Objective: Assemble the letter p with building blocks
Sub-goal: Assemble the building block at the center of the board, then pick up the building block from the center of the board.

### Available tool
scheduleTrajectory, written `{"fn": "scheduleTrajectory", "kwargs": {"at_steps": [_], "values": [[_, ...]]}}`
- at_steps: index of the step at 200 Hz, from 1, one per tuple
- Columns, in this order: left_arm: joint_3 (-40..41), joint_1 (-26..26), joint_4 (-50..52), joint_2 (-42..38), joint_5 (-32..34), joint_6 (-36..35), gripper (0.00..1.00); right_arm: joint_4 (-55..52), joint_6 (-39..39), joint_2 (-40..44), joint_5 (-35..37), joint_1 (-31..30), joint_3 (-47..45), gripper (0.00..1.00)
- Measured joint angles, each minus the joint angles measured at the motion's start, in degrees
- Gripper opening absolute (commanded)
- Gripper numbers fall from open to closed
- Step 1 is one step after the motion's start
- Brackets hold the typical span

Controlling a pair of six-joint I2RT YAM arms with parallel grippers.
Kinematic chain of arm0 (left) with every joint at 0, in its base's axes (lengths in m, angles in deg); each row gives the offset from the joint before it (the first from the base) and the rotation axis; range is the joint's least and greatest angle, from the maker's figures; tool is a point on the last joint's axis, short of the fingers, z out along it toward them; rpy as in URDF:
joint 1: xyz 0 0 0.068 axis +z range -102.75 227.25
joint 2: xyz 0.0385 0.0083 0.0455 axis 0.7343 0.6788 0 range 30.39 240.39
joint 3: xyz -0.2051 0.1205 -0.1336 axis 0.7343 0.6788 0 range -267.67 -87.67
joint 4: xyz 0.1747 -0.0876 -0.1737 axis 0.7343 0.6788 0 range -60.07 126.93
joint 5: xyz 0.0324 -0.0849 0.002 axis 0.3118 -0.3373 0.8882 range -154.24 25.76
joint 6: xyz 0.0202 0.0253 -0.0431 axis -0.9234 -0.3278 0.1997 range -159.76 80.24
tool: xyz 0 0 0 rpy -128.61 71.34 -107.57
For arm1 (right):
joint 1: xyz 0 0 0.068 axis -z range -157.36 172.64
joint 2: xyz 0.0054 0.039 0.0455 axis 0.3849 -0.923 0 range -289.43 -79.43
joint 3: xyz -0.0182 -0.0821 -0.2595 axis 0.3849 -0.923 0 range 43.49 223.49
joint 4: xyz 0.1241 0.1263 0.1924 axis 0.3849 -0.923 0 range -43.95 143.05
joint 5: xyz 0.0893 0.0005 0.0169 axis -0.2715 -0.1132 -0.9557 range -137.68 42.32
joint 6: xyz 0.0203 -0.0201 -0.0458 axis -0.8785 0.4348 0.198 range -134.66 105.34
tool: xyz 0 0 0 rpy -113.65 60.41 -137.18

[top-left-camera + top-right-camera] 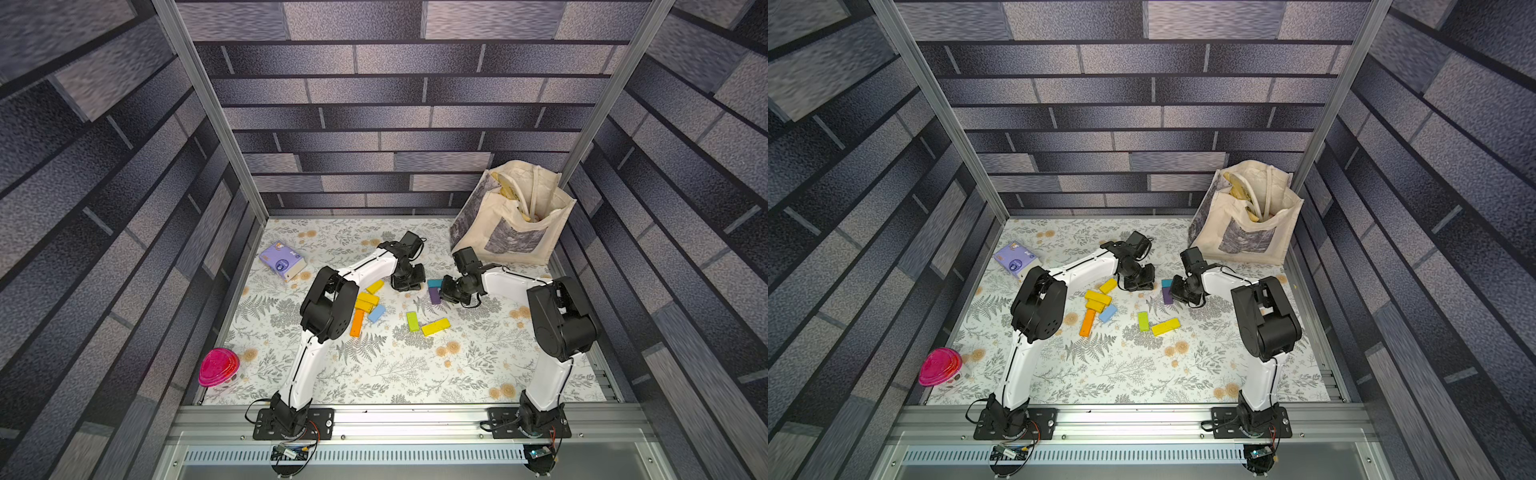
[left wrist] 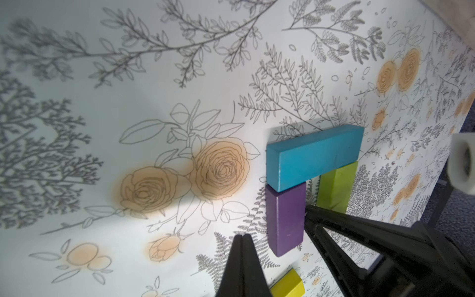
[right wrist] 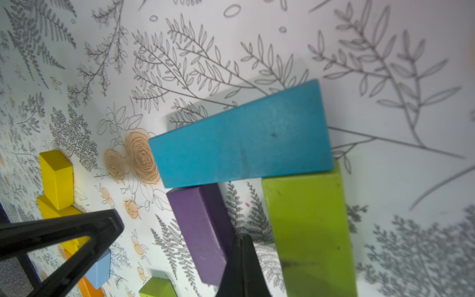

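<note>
Floral paper covers the table (image 1: 395,374); over it my left gripper (image 2: 242,240) and right gripper (image 3: 243,243) are both clenched empty, close by the teal block (image 2: 313,156), which lies across the ends of the purple block (image 2: 285,221) and lime block (image 2: 336,187).

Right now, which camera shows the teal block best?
The left wrist view: the teal block shows whole, the purple block and lime green block at its ends. The right wrist view shows it whole but skewed; both top views show only a sliver beside the right gripper.
</note>
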Motion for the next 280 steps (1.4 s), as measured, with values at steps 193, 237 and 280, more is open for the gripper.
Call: {"fn": "scheduleTrajectory", "kwargs": {"at_steps": [193, 237, 280], "values": [[13.3, 1.2, -9.0, -14.0, 5.6, -1.4, 0.38, -3.0, 5.7, 15.6, 2.3, -4.2, -3.7, 0.49], [22.6, 4.7, -13.1, -24.4, 9.2, -1.7, 0.49, -5.0, 7.0, 15.3, 4.5, -11.4, -3.5, 0.61], [29.3, 7.4, -14.1, -30.4, 11.0, -2.9, 0.61, -6.5, 7.0, 10.8, 6.9, -18.8, 1.4, 0.64]]}}
